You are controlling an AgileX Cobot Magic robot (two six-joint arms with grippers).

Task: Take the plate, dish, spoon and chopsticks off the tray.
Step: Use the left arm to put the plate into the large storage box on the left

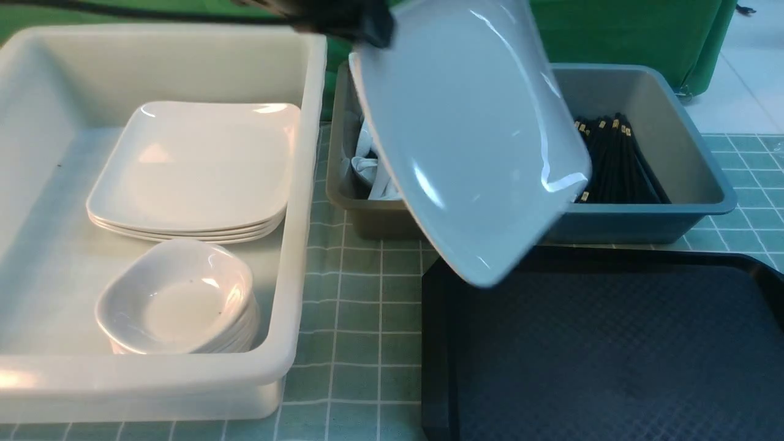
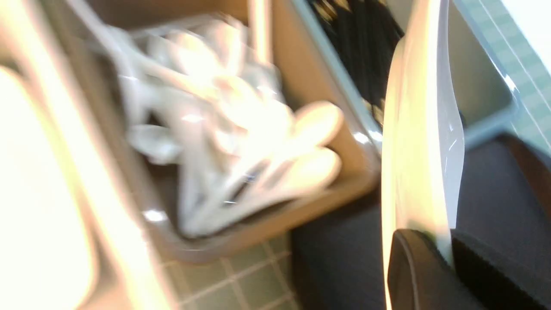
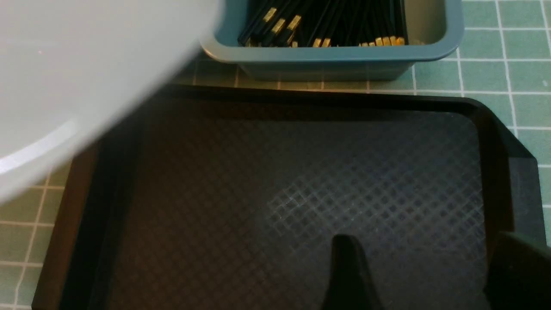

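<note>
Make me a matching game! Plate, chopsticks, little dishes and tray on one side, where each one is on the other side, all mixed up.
1 plate
2 chopsticks
3 little dishes
4 tray

A in the white bin
B tilted up in the air
C on the checked cloth
D in the blue-grey bin

Pairs: 1-B, 2-D, 3-A, 4-C

Left claw pinches the plate edge-on above the tray, beside blurred spoons.

The left hand is raised high at the far centre, its two dark fingers pinched on the rim of the tilted plate. The right hand hovers with fingers spread wide, gripping nothing.
</note>
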